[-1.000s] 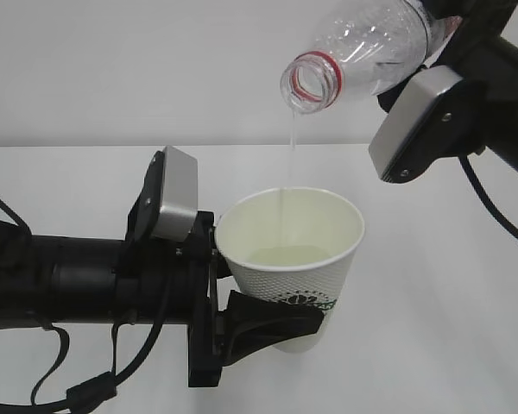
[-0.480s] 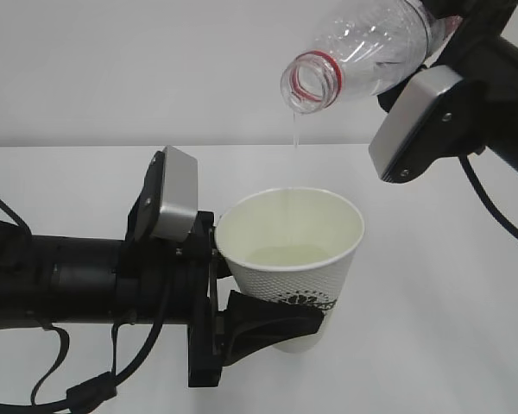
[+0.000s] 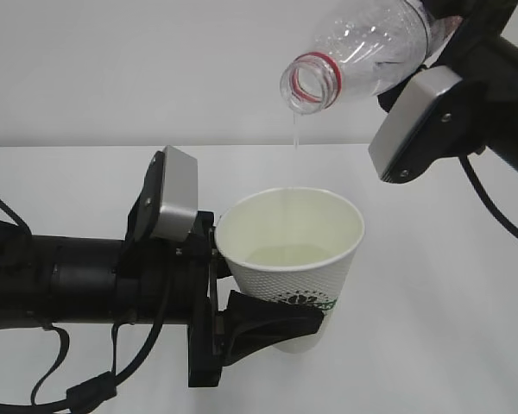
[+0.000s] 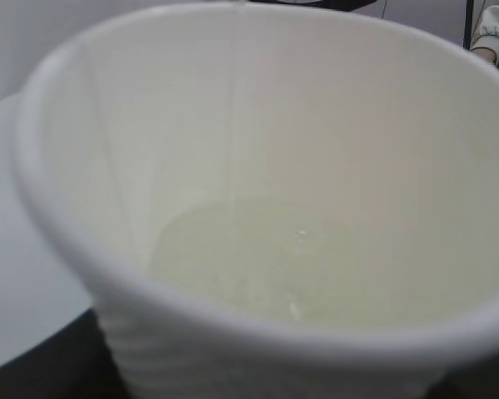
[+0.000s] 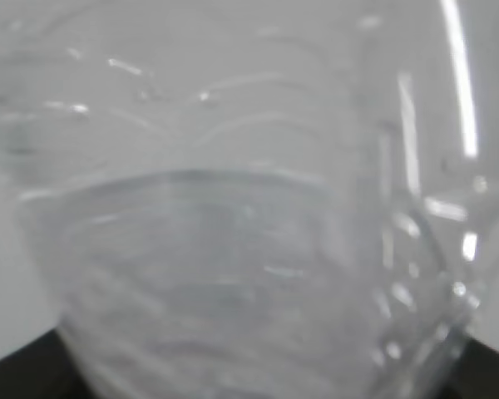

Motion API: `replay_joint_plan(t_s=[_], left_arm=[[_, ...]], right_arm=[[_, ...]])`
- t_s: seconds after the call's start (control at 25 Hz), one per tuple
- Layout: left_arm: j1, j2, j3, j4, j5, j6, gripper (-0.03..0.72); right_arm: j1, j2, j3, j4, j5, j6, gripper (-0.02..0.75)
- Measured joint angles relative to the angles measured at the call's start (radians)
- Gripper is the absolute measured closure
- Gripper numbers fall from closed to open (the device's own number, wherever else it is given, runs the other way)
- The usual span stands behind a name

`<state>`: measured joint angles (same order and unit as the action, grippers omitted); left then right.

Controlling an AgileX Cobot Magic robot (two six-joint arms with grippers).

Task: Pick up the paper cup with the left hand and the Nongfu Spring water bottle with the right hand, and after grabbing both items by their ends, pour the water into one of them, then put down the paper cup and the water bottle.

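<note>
The left hand (image 3: 272, 323) grips the paper cup (image 3: 291, 259) by its base, upright above the white table (image 3: 432, 345), with a pale pool of water (image 4: 274, 262) inside. Above the cup, the right hand (image 3: 453, 26) clasps the Nongfu Spring water bottle (image 3: 358, 52) tilted mouth-down; a short thin trickle (image 3: 295, 129) hangs from its red-ringed mouth
</note>
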<state>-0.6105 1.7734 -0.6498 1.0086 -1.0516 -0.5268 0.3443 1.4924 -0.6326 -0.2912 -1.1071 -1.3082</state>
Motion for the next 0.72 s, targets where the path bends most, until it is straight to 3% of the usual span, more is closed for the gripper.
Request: replay_joint_plan(t_s=[0.72], left_arm=[[0.0, 0.0, 0.0, 0.0, 0.0, 0.0, 0.185]], right_arm=[[0.0, 0.0, 0.0, 0.0, 0.0, -0.015, 0.243]])
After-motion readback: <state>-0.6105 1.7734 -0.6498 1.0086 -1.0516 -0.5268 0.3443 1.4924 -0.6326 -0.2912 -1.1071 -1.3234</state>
